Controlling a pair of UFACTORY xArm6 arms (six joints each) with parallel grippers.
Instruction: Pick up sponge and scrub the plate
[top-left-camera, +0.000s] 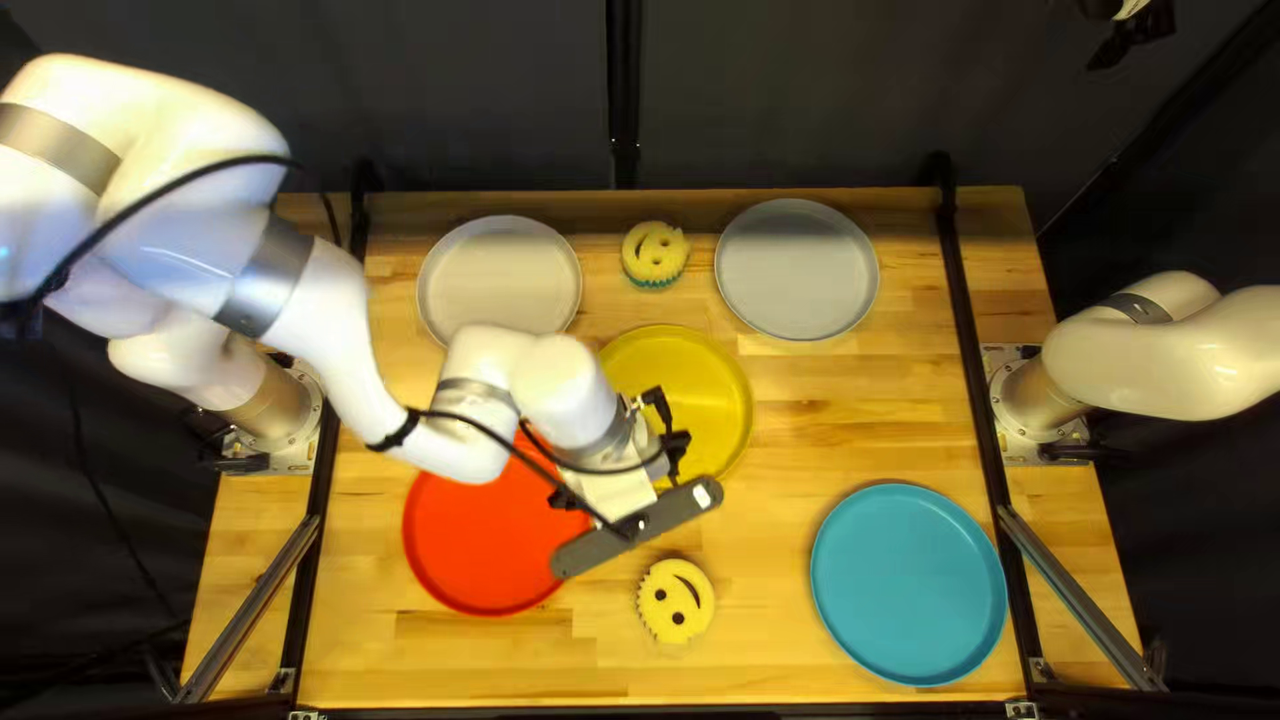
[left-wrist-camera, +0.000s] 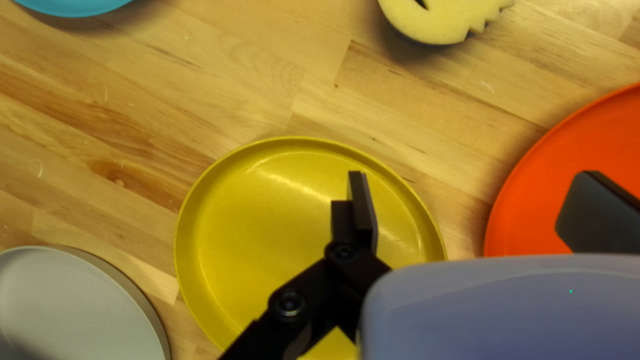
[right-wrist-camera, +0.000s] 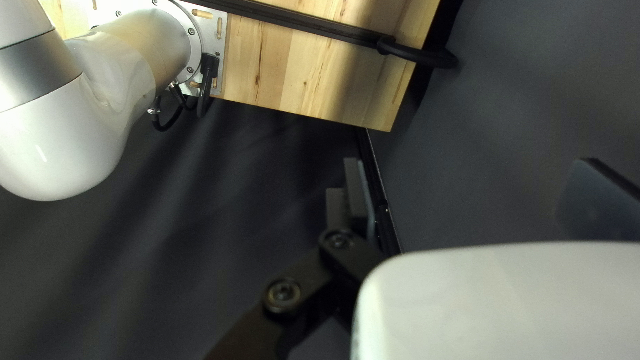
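**Nobody Is Scrubbing**

A near sponge [top-left-camera: 675, 600] is lying on the table [top-left-camera: 787, 654]. Beyond, the left end effector [left-wrist-camera: 474, 193] is hanging, fingers apart, likely making sponge room. The right end effector [right-wrist-camera: 469, 187] is hanging wide apart. Another sponge [top-left-camera: 654, 251] is sitting farthest.

A lane of surface [top-left-camera: 814, 414] between the yellow plate [top-left-camera: 707, 374] and the blue plate [top-left-camera: 907, 584] leaves room to pass, while the left arm [top-left-camera: 323, 314] blocks the way above the far part of the red plate [top-left-camera: 467, 554].

Left arm [top-left-camera: 347, 320] is hanging over the red plate [top-left-camera: 454, 560] and yellow plate [top-left-camera: 714, 387], with a smiley sponge [top-left-camera: 676, 607] just chilling nearby.
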